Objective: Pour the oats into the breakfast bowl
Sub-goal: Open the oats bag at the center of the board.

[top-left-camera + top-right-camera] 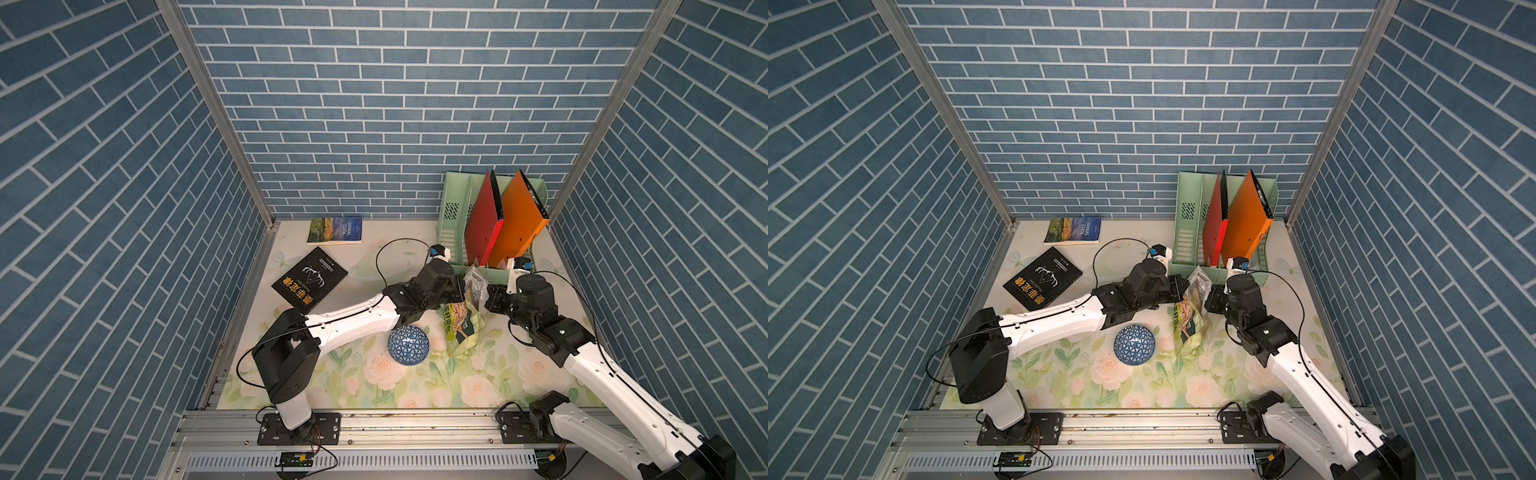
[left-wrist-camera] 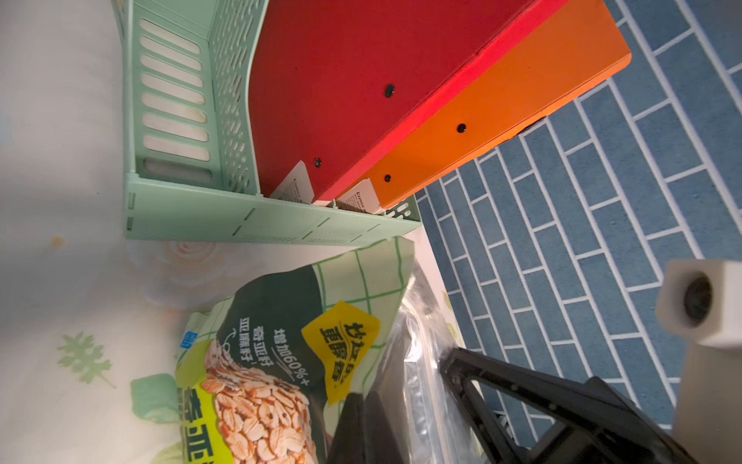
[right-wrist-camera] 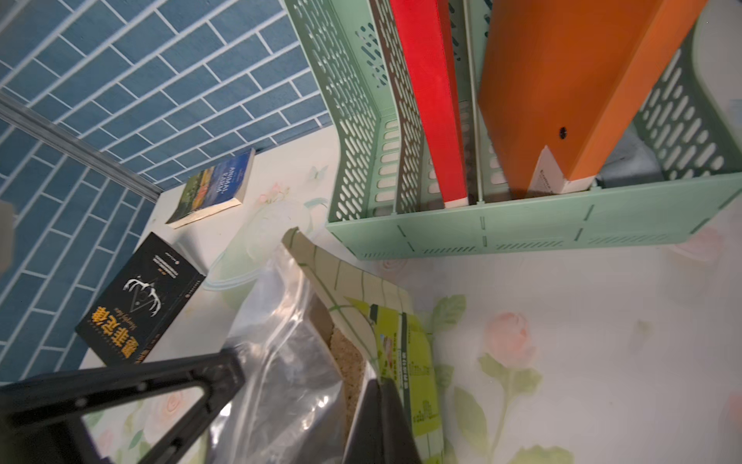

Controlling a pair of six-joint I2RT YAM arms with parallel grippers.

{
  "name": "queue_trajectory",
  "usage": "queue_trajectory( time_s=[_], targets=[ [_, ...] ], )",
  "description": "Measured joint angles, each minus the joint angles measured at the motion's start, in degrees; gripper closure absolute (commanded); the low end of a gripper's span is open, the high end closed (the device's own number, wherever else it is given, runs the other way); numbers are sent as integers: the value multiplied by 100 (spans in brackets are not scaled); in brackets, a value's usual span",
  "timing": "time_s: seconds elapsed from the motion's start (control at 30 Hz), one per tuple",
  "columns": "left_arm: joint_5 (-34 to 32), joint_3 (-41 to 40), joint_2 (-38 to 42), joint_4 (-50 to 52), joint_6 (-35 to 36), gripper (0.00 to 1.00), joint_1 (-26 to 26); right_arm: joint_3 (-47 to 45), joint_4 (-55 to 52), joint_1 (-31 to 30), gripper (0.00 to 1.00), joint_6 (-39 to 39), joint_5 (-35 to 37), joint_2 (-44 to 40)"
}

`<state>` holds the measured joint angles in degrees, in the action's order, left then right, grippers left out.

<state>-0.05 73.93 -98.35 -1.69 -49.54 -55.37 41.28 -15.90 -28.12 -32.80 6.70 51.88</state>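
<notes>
The file rack [image 1: 453, 216] stands just behind both sets of fingers, so room is tight there. The flowered table [image 1: 374, 390] lies open on their near side. The left gripper [image 1: 462, 291] and right gripper [image 1: 489, 298] face each other, each clenched on an opposite top edge of the bag [image 1: 463, 328], which stands between them with its mouth open. Oats [image 3: 348, 357] show inside the mouth. The bowl [image 1: 408, 345] sits nearer than the left fingers, apart from the bag. Two books [image 1: 309, 279] lie well to the left of the left gripper.
</notes>
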Motion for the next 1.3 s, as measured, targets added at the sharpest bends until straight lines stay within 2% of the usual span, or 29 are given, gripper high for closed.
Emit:
queue_trajectory(
  time_s=[0.2, 0.4, 0.57, 0.83, 0.97, 1.03, 1.13, 1.2, 1.3],
  targets=[
    [-83, 219, 50, 463, 205, 100, 2, 258, -310, 13, 100, 284, 262, 168],
    [-9, 1141, 50, 1412, 483, 100, 2, 804, -498, 57, 100, 662, 260, 431],
    [101, 1711, 7, 1635, 588, 100, 26, 1309, -498, 81, 100, 1029, 221, 540],
    [-127, 1753, -271, 1836, 614, 100, 68, 1364, -592, 87, 100, 1121, 157, 898],
    [-107, 1598, -483, 1757, 481, 100, 96, 1364, -693, 92, 100, 1121, -105, 1069],
    [-48, 1593, -540, 1661, 402, 100, 114, 1364, -734, 92, 89, 1117, -240, 1080],
    [11, 1589, -540, 1609, 341, 100, 114, 1423, -822, 92, 60, 1128, -420, 1080],
    [24, 1572, -540, 1567, 295, 100, 114, 1464, -911, 92, 45, 1141, -490, 1073],
    [35, 1554, -538, 1530, 256, 100, 114, 1545, -1128, 90, 37, 1185, -546, 1040]
  ],
)
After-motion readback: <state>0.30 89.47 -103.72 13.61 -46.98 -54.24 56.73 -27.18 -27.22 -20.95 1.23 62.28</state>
